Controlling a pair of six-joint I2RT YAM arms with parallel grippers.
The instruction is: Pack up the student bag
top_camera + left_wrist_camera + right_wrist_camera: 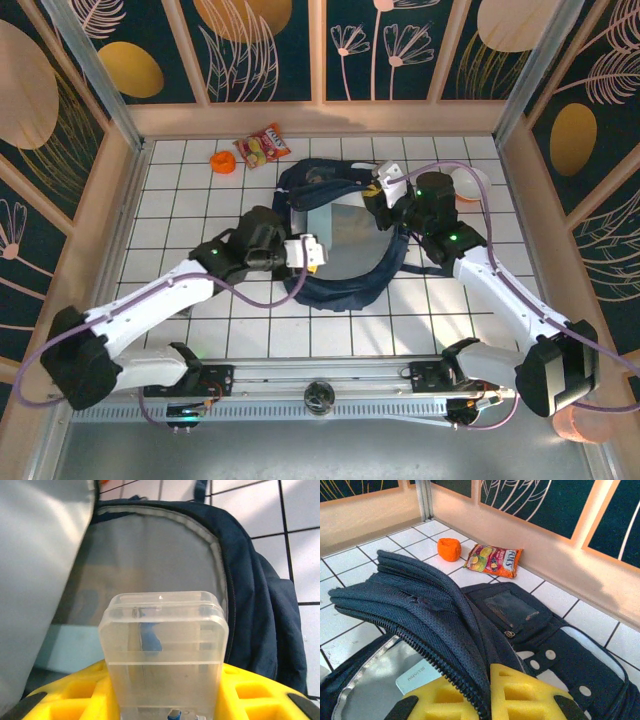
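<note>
The student bag (340, 292) is dark navy outside, its lining (150, 555) a pale silvery grey. The box (162, 650) is clear, slightly milky plastic with a streak of blue inside. The left gripper (162, 707) and right gripper (480, 695) show bright yellow fingers (75, 695). The left arm (150, 305) and right arm (500, 290) are white and black, trailing purple cables (255, 299). The table (190, 200) is white tile crossed by dark grid lines. On it, a packet (262, 149) in orange-red printed with yellow and green, and a plain orange lump (222, 160). The walls (270, 50) are dark teal with gold ovals and pale line-drawn leaves, framed in peach
</note>
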